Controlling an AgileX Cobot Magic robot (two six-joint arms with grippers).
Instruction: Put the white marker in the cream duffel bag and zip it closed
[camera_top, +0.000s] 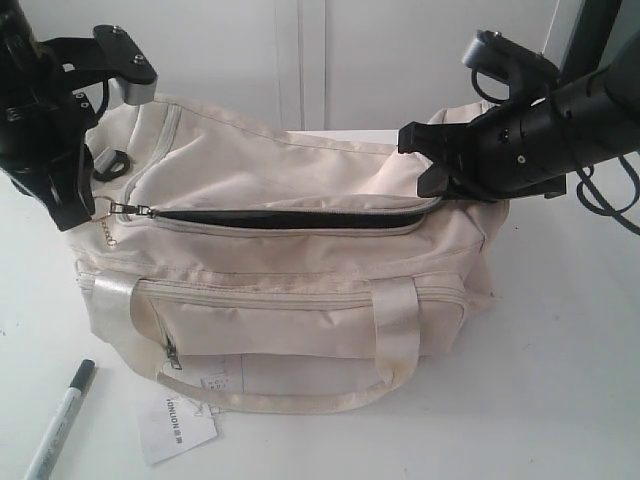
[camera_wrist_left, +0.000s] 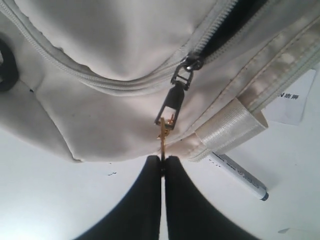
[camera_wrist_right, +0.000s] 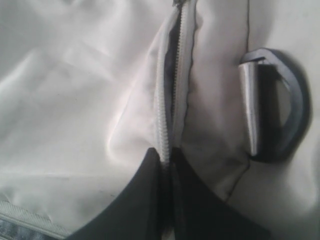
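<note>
Paper tag (camera_top: 176, 429) printed roughly "IONUON", white marker (camera_top: 58, 420) print illegible

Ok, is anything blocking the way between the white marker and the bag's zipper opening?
Nothing visible. The white marker lies bare on the table beside the cream duffel bag, whose top zipper opening is a narrow uncovered slit. But the left gripper pinches the zipper pull and the right gripper the zipper's other end.
</note>
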